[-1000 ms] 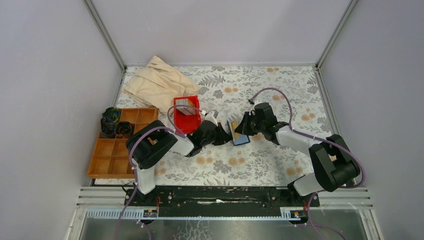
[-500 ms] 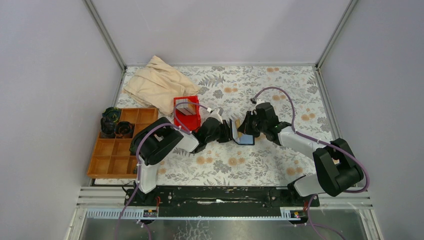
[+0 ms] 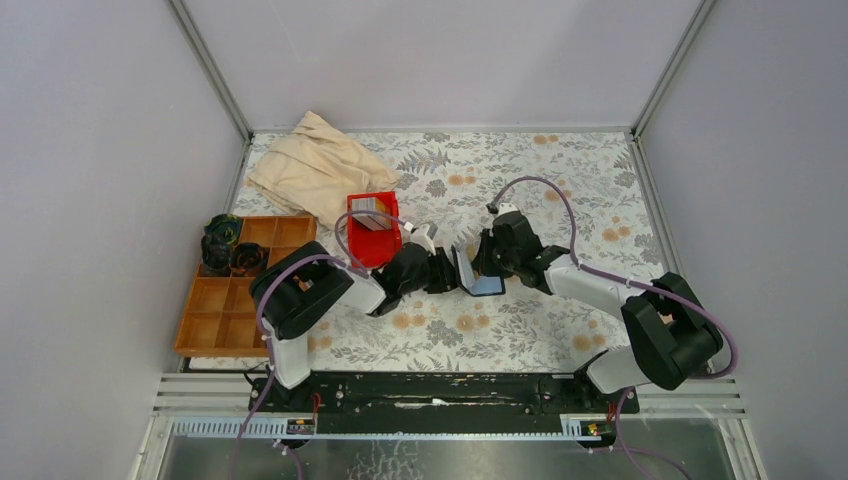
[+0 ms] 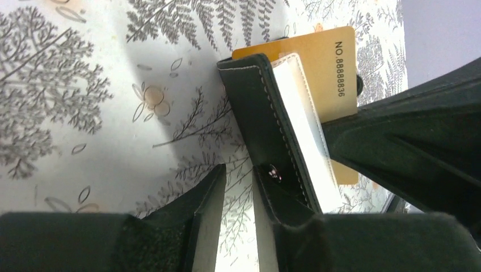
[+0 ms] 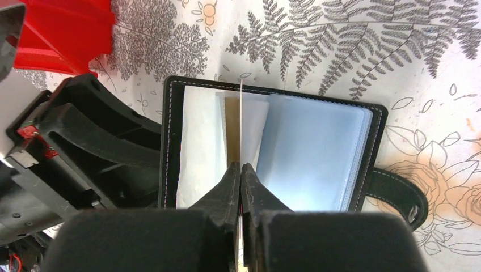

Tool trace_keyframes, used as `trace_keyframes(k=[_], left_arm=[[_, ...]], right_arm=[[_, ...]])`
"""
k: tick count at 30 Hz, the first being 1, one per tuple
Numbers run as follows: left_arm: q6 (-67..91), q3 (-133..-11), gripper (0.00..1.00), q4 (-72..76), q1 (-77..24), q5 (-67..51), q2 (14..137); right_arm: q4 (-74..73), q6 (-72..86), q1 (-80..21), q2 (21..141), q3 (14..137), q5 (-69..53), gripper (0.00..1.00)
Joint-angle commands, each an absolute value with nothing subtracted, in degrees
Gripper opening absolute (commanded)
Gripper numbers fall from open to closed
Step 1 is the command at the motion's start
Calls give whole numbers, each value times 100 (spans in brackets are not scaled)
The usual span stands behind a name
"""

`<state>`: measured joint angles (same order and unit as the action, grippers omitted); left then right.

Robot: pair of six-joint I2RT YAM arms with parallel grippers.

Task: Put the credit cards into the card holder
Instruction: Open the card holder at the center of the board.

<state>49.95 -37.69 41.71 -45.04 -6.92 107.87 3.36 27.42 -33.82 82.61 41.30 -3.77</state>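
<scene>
Pinching a tan card edge-on inside the open card holder, the right claw may miss its sleeve; the left claw, open just outside the cover, might let it flop.

Matt leather look, glossy plastic
Your card holder is matt black and leather-like, with clear shiny sleeves; the tan card in it looks smooth plastic, the red bin beside it glossy.
</scene>
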Motion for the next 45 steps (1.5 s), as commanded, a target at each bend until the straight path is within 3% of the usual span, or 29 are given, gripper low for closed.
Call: trace_keyframes(k=[1, 12, 29, 45], left_arm=[[4596, -3179, 35, 2107, -4579, -442, 10939], [4834, -2664, 41, 1838, -4579, -170, 10140], [5002, -2679, 41, 278, -4697, 502, 7354], [4830, -3677, 41, 318, -5014, 423, 7723]], right_arm=[[202, 2725, -3569, 8341, 4435, -115, 0], [122, 2720, -3781, 8497, 4597, 154, 0], [-391, 2616, -4295, 8763, 5204, 939, 0], [-578, 2740, -4733, 9218, 5574, 1261, 0]])
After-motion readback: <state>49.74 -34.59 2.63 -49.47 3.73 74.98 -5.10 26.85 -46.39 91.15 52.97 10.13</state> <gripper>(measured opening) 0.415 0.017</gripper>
